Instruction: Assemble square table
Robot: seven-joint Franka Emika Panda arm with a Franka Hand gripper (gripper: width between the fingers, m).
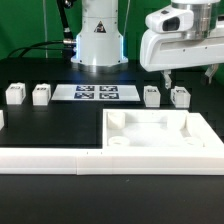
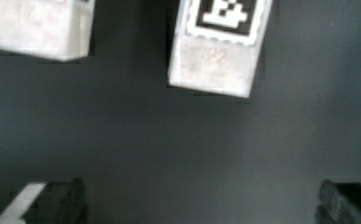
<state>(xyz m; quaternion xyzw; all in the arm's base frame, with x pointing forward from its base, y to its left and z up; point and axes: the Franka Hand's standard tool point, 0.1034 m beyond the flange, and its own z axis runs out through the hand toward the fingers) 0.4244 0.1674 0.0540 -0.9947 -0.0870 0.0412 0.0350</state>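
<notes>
The square table top (image 1: 160, 137), a white tray with a raised rim and round corner sockets, lies at the exterior view's right, next to a long rail. Two tagged white legs (image 1: 151, 96) (image 1: 180, 96) lie behind it. Another two legs (image 1: 14, 95) (image 1: 41, 95) lie at the far left. My gripper (image 1: 187, 75) hangs open just behind the right pair and touches nothing. In the wrist view one tagged leg (image 2: 218, 45) and a second leg (image 2: 35, 25) lie beyond the open gripper (image 2: 198, 205). Only dark table shows between its fingertips (image 2: 49, 202).
The marker board (image 1: 97, 93) lies flat between the two pairs of legs. A long white low rail (image 1: 50, 155) runs along the front of the table. The robot base (image 1: 98, 40) stands behind the marker board.
</notes>
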